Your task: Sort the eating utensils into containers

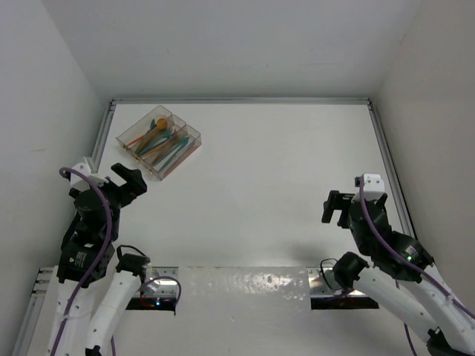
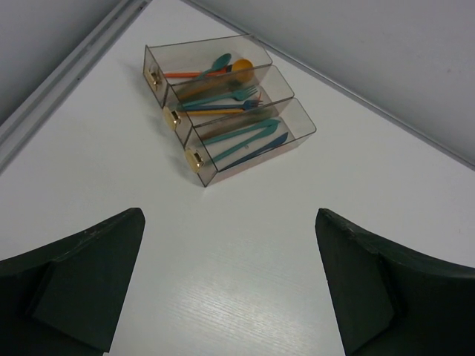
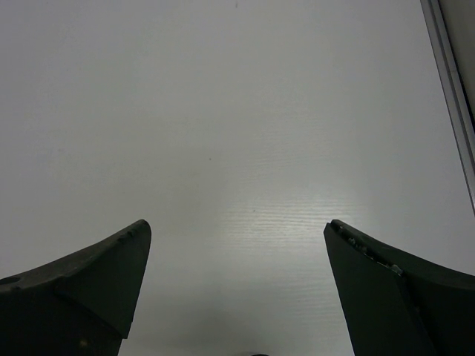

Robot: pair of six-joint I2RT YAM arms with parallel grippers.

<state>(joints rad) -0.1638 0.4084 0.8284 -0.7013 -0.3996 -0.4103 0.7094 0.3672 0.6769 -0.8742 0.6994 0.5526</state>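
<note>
Clear smoky plastic three-compartment tray sits askew near the far-left corner rails of the white bench, holding orange, teal and dark blue plastic utensils; left end effector spread, empty, near it; right end effector spread, empty, over open bench.

A: Tray contents, overhead view?
B: The utensils in the tray are too small there to count or sort by type. From the left wrist, the smoky walls dim the parts lying behind them.
A: Grippers?
B: The fingers of the left gripper and the right gripper are in full view overhead. The right arm runs off the edge at near right.
</note>
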